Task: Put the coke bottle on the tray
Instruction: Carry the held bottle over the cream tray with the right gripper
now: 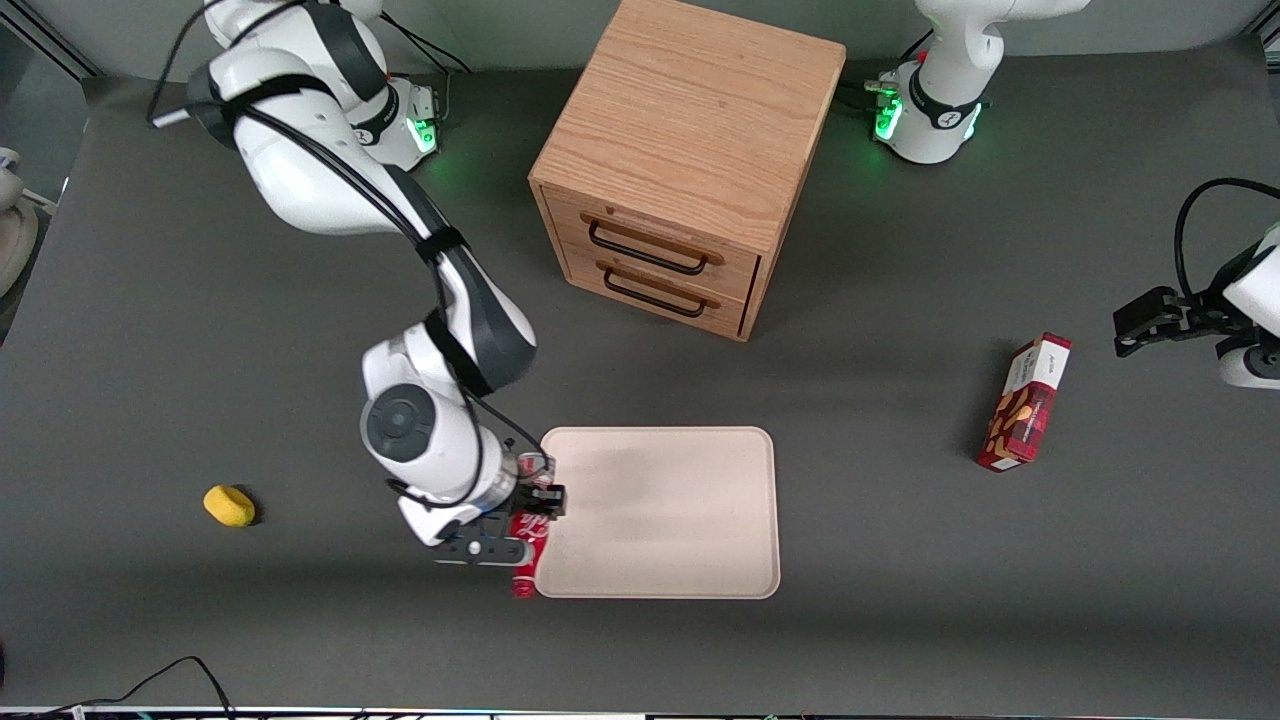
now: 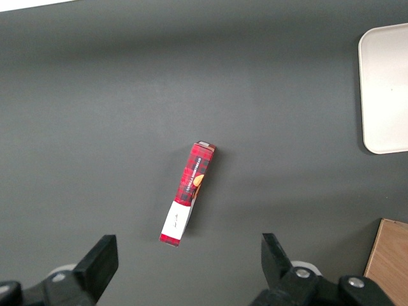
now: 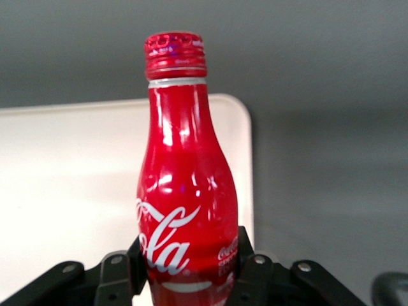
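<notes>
The coke bottle is a slim red bottle with white script. It is held lengthwise, its red cap pointing toward the front camera. My right gripper is shut on its lower body, one finger pressed on each side. The bottle sits at the edge of the beige tray that faces the working arm's end, near the corner closest to the front camera. In the right wrist view the coke bottle stands between the gripper fingers, with the tray and its rounded corner under it. Whether the bottle touches the tray cannot be told.
A wooden two-drawer cabinet stands farther from the front camera than the tray. A red snack box lies toward the parked arm's end. A small yellow object lies toward the working arm's end. The left wrist view shows the snack box and a tray corner.
</notes>
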Robot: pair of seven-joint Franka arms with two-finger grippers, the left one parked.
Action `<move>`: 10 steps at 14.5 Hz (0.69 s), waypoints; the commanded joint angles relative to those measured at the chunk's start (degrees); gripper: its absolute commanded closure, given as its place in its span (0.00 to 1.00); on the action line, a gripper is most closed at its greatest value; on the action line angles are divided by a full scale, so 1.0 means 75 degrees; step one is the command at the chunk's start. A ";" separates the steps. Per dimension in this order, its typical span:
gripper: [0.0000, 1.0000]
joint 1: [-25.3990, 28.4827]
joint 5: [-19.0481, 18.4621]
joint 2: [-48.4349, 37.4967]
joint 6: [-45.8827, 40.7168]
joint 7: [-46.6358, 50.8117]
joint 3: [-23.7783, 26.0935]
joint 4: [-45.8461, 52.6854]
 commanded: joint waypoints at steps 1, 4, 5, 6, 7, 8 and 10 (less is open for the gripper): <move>0.94 0.0205 -0.0074 0.0427 -0.0013 -0.0060 0.0027 0.0451; 0.86 0.0217 -0.0132 0.0521 0.0092 -0.0072 0.0004 -0.0017; 0.79 0.0217 -0.0156 0.0556 0.0174 -0.0049 0.0004 -0.0076; 0.76 0.0205 -0.0156 0.0591 0.0186 -0.0049 -0.0020 -0.0112; 0.71 0.0205 -0.0156 0.0603 0.0186 -0.0049 -0.0031 -0.0124; 0.59 0.0205 -0.0156 0.0603 0.0186 -0.0037 -0.0032 -0.0135; 0.52 0.0217 -0.0168 0.0638 0.0198 0.0033 -0.0055 -0.0147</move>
